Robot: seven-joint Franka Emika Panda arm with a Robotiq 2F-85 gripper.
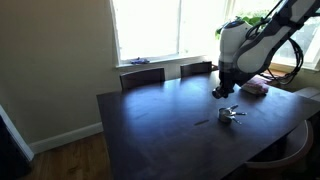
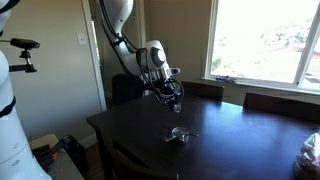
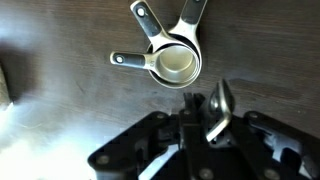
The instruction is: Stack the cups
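Dark desk (image 1: 150, 130): one cup (image 3: 221, 104) is held pinched in the end effector (image 3: 208, 128), below the nested cups (image 3: 176, 62) at upper centre; if released off-centre, it could be tipped.

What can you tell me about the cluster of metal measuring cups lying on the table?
The cluster of cups is shiny silver metal: small round bowls nested one inside another, open side up, and the innermost looks empty. Three thin straight handles fan out from it, all of them with dark ends. It rests flat on the dark wooden table. Only the table touches it. The gripper, shut on another shiny metal piece, hangs apart from it.
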